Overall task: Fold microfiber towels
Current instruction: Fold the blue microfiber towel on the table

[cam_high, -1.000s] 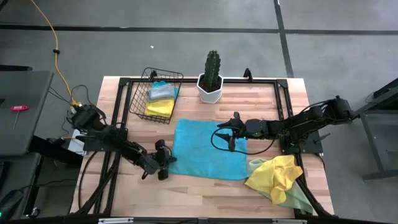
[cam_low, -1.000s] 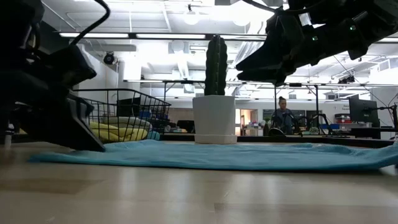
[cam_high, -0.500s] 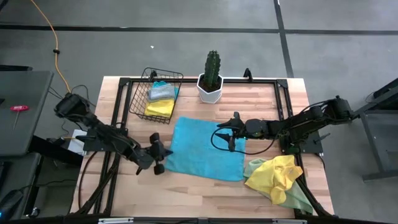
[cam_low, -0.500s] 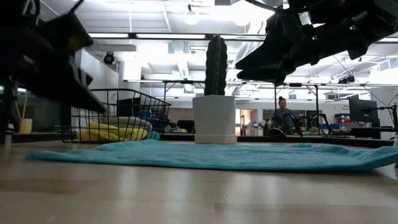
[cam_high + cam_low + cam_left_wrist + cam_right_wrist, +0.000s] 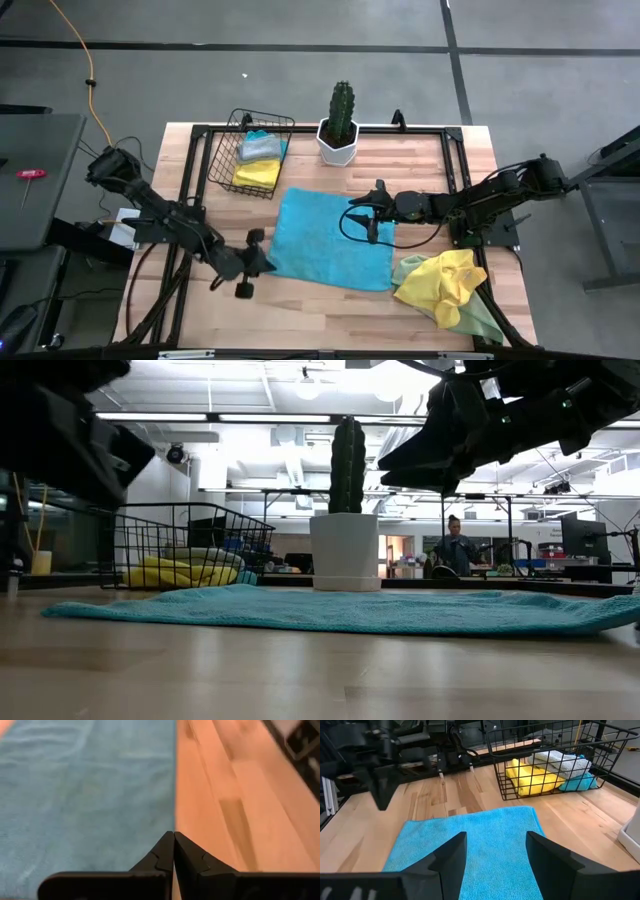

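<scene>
A turquoise towel (image 5: 330,240) lies spread flat on the wooden table; it also shows in the low view (image 5: 340,610). My left gripper (image 5: 262,263) is shut and empty, raised above the towel's near left edge (image 5: 170,780); its fingertips (image 5: 173,836) hang over that edge. My right gripper (image 5: 372,215) is open and empty, held above the towel's right part (image 5: 470,835). A heap of yellow and pale green towels (image 5: 448,288) lies at the near right.
A wire basket (image 5: 250,155) at the far left holds folded yellow, grey and turquoise towels (image 5: 545,770). A cactus in a white pot (image 5: 340,128) stands at the far middle. A black frame runs along the table's edges (image 5: 185,190). Bare wood lies near the front edge (image 5: 330,315).
My left gripper has risen off the table from the turquoise towel's near left corner and drawn slightly toward the table's near left. The towel has stayed spread flat. My right gripper has kept still.
</scene>
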